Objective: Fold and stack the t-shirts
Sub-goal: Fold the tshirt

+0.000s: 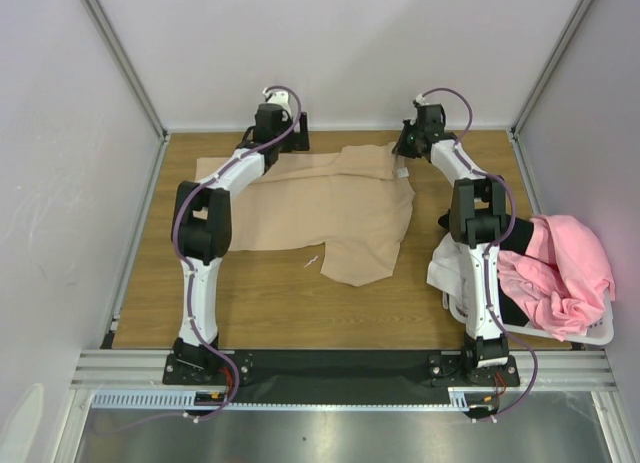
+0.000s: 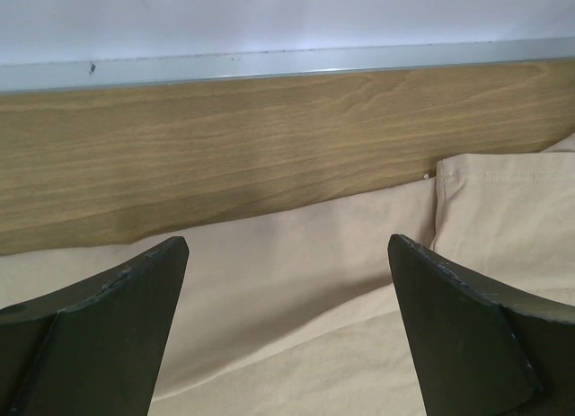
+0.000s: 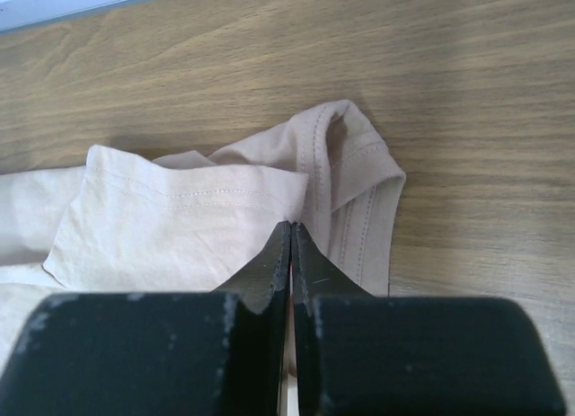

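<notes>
**Two grippers at the far edge of the tan t-shirt [image 1: 330, 208], one wide, one pinched**

Only the top view takes in the whole shirt: it lies spread on the wooden table [image 1: 250, 303], rumpled on the side toward the right arm, with both grippers at its far edge. The left wrist view adds that the left gripper [image 2: 287, 245] has its fingers spread wide over flat tan cloth, holding nothing. The right wrist view shows the right gripper [image 3: 293, 225] with its fingers pressed together on a folded, stitched hem of the same shirt.

Ahead of the left fingers runs a strip of bare wood, then the metal rail [image 2: 269, 64] at the wall. Ahead and to the right of the right gripper the wood is uncovered.

Behind the right gripper, beside that arm's base, a white laundry basket [image 1: 590, 335] holds a pink t-shirt [image 1: 560, 273] heaped on top, with black cloth [image 1: 522, 311] beneath it and white cloth [image 1: 445, 268] hanging over its near-left side.
</notes>
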`<state>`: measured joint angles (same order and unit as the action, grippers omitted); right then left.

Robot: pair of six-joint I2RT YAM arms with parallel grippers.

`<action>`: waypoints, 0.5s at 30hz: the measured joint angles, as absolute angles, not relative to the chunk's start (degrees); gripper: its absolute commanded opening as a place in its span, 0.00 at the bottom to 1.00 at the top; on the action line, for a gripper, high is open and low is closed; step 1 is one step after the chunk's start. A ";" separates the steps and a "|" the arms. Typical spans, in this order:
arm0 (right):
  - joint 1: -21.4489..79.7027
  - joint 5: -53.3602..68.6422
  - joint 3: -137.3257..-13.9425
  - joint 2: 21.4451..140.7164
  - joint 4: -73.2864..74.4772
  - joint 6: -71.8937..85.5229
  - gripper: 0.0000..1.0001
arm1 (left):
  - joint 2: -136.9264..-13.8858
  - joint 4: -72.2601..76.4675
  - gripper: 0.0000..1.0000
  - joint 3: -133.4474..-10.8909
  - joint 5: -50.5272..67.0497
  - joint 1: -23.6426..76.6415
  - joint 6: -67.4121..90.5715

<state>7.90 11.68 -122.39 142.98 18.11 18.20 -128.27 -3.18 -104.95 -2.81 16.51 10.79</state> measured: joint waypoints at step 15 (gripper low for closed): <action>9.69 14.92 -117.60 140.55 15.94 15.35 0.00 | -129.91 -7.51 0.96 -103.13 -2.37 14.15 26.79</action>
<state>9.69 14.92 -117.60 140.55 15.94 15.35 -129.91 -7.51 -103.13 -2.37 14.15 26.79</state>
